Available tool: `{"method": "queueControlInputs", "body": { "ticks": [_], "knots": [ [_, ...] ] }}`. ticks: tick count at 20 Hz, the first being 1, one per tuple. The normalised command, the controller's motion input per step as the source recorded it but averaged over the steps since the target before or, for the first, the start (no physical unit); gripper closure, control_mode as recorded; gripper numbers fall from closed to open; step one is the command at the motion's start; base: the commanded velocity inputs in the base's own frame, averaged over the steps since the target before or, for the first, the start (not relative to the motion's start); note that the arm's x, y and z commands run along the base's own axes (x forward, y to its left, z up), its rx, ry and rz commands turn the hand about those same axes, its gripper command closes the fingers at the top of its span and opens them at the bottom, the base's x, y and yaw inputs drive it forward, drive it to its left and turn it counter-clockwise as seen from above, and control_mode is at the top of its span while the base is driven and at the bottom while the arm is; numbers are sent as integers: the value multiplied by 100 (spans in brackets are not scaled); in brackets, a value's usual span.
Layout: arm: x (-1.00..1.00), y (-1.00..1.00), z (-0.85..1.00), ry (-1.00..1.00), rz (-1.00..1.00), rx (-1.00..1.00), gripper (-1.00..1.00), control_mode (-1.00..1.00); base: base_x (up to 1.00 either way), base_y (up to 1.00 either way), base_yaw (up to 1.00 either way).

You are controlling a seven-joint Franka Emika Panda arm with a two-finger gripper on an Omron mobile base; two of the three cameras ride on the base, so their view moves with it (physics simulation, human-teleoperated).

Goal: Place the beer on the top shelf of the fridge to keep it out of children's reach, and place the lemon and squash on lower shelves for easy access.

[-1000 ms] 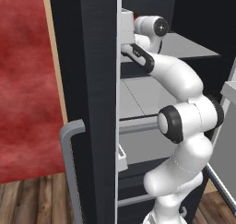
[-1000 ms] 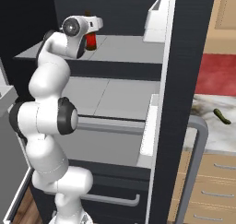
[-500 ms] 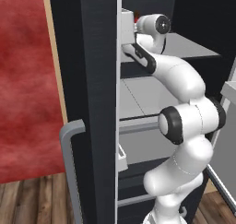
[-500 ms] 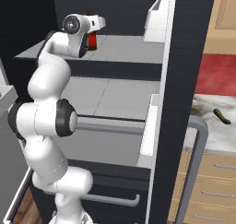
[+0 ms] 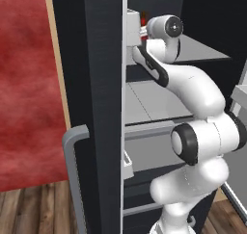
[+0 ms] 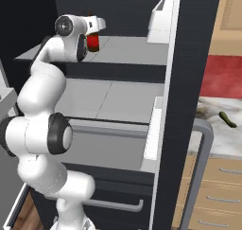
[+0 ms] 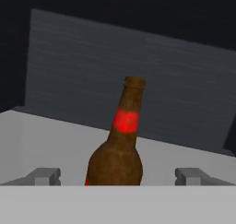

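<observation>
A: One bottle, the beer (image 7: pixel 116 158): dark brown glass, narrow neck, red band on the neck. It looks tilted in the hand view, but that camera rolls, so true lean unclear.

B: Where is it?

A: On the top shelf (image 6: pixel 127 51), a flat light-grey plate inside the fridge (image 6: pixel 194 58). In the right base view its red label (image 6: pixel 93 42) peeks out just beyond the wrist.

B: Gripper?

A: The gripper (image 7: pixel 117 178) is spread wide. Two grey fingertips (image 7: pixel 44 176) sit low in the hand view, one on each side of the bottle's body, with a clear gap to the glass on both sides. Nothing grasped, nothing touched as far as I can see.

B: Arm pose?

A: White glossy links with dark joints, rising from the base and bending up into the fridge, hand level with the top shelf (image 5: pixel 202 50) and pointing inward toward the dark back wall.

B: Other stuff?

A: Black fridge sides, a curved grey bar handle (image 5: pixel 72 170), lower shelves (image 6: pixel 108 101) light grey with a grey front rail. The squash (image 6: pixel 228 119), slim and dark green, lies on a pale mottled counter (image 6: pixel 212 134) outside, well apart from the fridge. Tan drawers (image 6: pixel 217 191) below it.
</observation>
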Motion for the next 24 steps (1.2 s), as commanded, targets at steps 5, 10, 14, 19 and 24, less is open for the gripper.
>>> {"method": "queueControlInputs", "body": {
  "ticks": [5, 10, 14, 19, 24],
  "knots": [
    [-96, 0, 0, 0, 0, 0, -100, -100, 0, 0, 0],
    [-100, -5, -15, 0, 0, 0, -100, -100, 0, 0, 0],
    [-100, -22, -27, 6, 0, 3, -100, -100, 0, 0, 0],
    [-100, -22, -27, 14, 0, 1, -100, -100, 0, 0, 0],
    [-79, -2, -12, 23, 0, 0, -100, -100, 0, 0, 0]
  ]
}}
